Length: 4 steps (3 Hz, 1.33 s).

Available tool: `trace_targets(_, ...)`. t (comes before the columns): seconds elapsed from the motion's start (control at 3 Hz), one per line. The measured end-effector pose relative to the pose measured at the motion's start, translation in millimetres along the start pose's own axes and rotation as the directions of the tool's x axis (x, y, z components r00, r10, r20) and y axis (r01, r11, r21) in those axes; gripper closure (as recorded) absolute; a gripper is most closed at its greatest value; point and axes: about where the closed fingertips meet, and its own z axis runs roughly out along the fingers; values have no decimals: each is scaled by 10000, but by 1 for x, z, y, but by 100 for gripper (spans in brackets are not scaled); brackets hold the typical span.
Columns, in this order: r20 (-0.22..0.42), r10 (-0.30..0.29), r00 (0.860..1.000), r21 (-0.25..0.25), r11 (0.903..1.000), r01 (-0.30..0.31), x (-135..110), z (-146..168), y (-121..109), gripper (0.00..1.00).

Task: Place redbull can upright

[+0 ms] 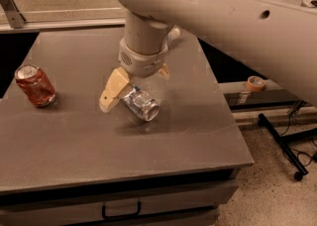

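The gripper (134, 90) is seen low over the middle of the grey table (74, 141). It is carried by a thick pale arm (237, 17) that comes in from the upper right. Its two tan fingers (113, 91) are held apart. The finger on the red can's side is shown plainly, slanting down and outward toward the table top. Only a small part of the other finger is seen, beside the round wrist housing. Nothing is clamped between them.

The redbull can (141, 104) is found lying on its side on the table, just below the wrist and between the spread fingers. Its silver end is turned toward the camera and a little to the right, and its body is pointed back under the wrist. The plainly shown finger is placed just beside the can's side; whether the two are touching cannot be told.

Well apart from these, near the table's left edge, a red can (34, 85) is stood on its base, dented and leaning slightly.

In the front of the table a drawer with a dark handle (121, 212) is fitted below the top. To the right of the table, a roll of tape (255, 83) is laid on a low ledge. Beyond it, a black stand leg (282, 143) is stretched across the speckled floor.
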Motion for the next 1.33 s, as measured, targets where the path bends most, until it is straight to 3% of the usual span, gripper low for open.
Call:
trace_targets(0.33,-19,-61,10000,-3,10000,61,-11,19,5,18)
trace_targets(1.0,-273,-613,9977,194,9979,618,-31,37,19,65)
trace_targets(1.33,-17,-995,9950,256,9947,995,-41,31,23,88)
